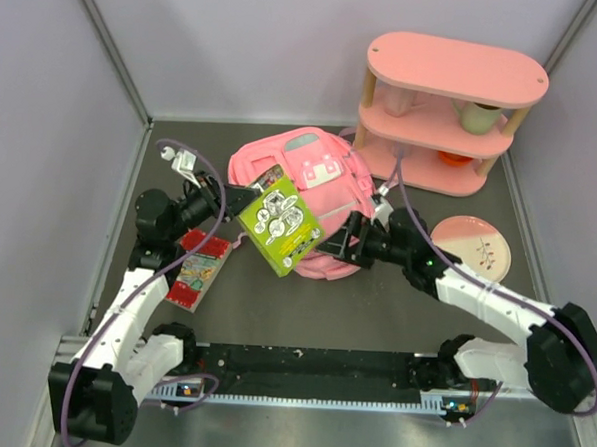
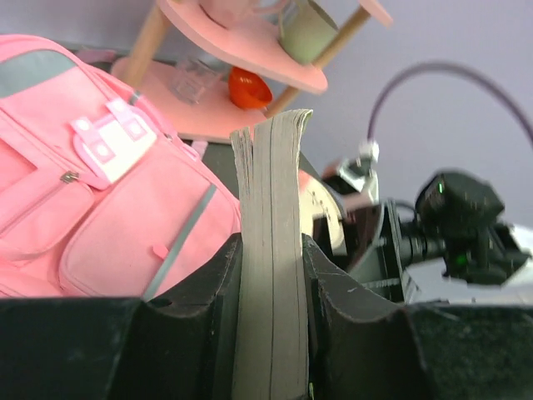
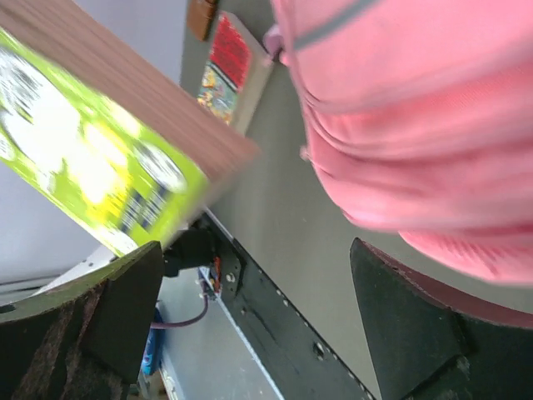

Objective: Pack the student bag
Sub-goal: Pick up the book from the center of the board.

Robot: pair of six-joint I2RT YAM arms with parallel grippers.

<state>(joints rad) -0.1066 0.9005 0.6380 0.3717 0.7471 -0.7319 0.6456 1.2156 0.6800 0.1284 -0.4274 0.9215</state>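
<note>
From above, my left gripper (image 1: 247, 205) is clamped on one edge of a green book (image 1: 281, 226) and holds it off the bench (image 1: 374, 308). The book's long axis slants across the near-left side of the student bag (image 1: 321, 175). The bag lies flat at mid-bench, just beyond and to the right of that gripper, so the left arm is the one placed to feed the book in. My right gripper (image 1: 346, 236) sits at the bag's near-right edge, its fingers apart and holding nothing. I cannot make out an open mouth on the bag from here. I count one bag, two books (the green one in my grip and a red book (image 1: 198, 268) flat on the bench to the left), one pink shelf unit (image 1: 455, 66) at the far right and one plate (image 1: 473, 245) beside it. Through the left wrist camera, the book (image 2: 271, 217) stands edge-on between my fingers (image 2: 218, 287), pages upright. The bag (image 2: 83, 192) fills the left of the view, ahead and below, pockets facing up. Through the right wrist camera, my fingers (image 3: 108, 317) stand wide with only bare bench between them; the bag (image 3: 416, 125) bulges just above on the right, the green book (image 3: 92, 150) hangs to the left, and the red book (image 3: 229, 67) lies beyond.
</note>
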